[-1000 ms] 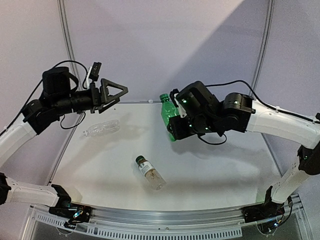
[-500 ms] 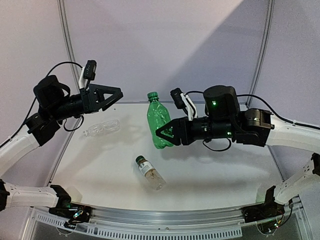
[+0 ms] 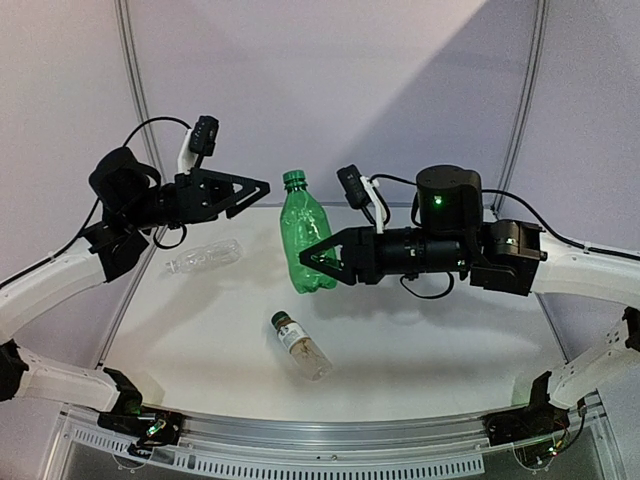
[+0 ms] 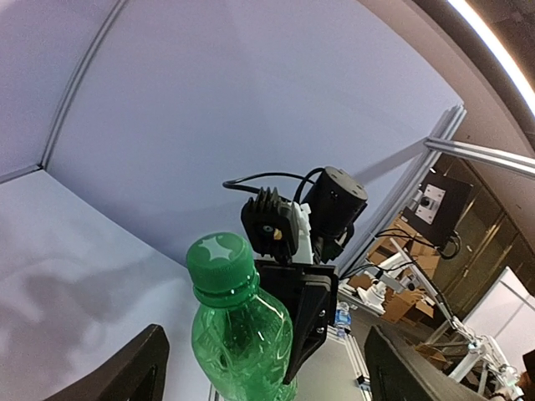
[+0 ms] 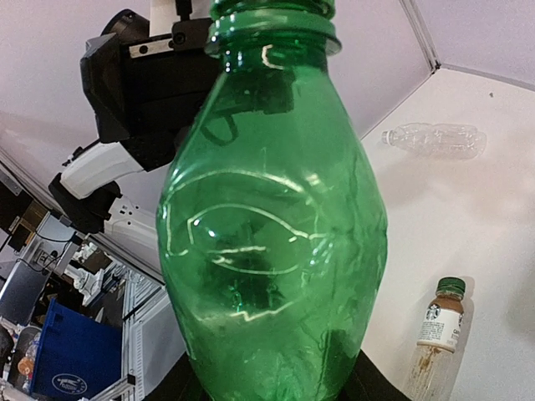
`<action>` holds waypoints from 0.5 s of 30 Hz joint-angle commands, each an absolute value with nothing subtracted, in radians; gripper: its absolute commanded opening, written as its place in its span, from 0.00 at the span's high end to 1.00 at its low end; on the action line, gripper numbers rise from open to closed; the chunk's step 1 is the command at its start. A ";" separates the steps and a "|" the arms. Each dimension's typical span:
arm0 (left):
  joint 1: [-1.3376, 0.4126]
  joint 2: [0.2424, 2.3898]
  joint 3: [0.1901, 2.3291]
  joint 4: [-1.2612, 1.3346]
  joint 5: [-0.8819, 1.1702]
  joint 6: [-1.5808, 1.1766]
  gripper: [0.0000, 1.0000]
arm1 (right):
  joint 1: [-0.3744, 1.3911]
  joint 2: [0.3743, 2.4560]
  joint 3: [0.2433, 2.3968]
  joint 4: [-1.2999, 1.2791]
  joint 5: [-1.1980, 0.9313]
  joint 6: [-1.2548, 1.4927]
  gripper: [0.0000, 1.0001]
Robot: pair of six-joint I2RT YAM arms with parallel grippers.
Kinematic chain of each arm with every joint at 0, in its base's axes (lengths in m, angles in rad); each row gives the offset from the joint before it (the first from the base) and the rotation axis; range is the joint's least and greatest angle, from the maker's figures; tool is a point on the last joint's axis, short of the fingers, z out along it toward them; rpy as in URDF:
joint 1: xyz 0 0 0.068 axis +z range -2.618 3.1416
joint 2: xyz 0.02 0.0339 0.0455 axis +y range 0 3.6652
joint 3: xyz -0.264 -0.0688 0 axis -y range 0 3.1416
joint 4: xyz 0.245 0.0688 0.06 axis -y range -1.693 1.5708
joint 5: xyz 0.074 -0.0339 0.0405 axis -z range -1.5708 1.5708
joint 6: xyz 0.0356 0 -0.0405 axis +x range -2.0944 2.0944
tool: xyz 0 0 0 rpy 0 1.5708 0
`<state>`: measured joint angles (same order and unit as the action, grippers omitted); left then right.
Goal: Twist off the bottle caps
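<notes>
My right gripper [image 3: 318, 258] is shut on the lower body of the green bottle [image 3: 305, 240], holding it upright above the table. Its green cap [image 3: 293, 179] is on the neck. My left gripper [image 3: 258, 187] stands open just left of that cap. In the left wrist view the cap [image 4: 220, 257] sits ahead between the spread fingers [image 4: 138, 372], and they do not touch it. The green bottle [image 5: 276, 242] fills the right wrist view. A clear ribbed bottle [image 3: 205, 255] lies at the back left. A labelled bottle [image 3: 300, 348] with a dark green cap [image 3: 280, 320] lies on its side in the middle.
The white table [image 3: 440, 330] is bounded by grey walls with metal posts [image 3: 135, 90] at the back corners. Its metal front rail [image 3: 330, 435] carries both arm bases. Cables loop over both wrists.
The right arm has swung the green bottle leftward and stood it upright. The left gripper has moved right, up to the cap, and its fingers have narrowed a little.
</notes>
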<state>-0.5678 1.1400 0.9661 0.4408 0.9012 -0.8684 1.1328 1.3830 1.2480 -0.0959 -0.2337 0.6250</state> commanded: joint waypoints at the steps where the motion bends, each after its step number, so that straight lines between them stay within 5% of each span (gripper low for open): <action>1: -0.561 1.191 0.990 0.555 0.967 -0.903 0.18 | 1.129 1.403 1.280 -0.081 -0.278 0.623 1.00; 10: -0.567 1.292 1.036 0.657 0.969 -0.950 0.29 | 1.129 1.433 1.315 -0.103 -0.315 0.605 1.00; 15: -0.574 1.324 1.061 0.664 0.989 -0.948 0.47 | 1.129 1.446 1.330 -0.119 -0.327 0.596 1.00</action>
<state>-0.5690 1.3033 1.0248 0.6170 0.9611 -0.9451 1.1320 1.4258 1.2949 -0.1059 -0.3035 0.6178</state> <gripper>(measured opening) 0.592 0.447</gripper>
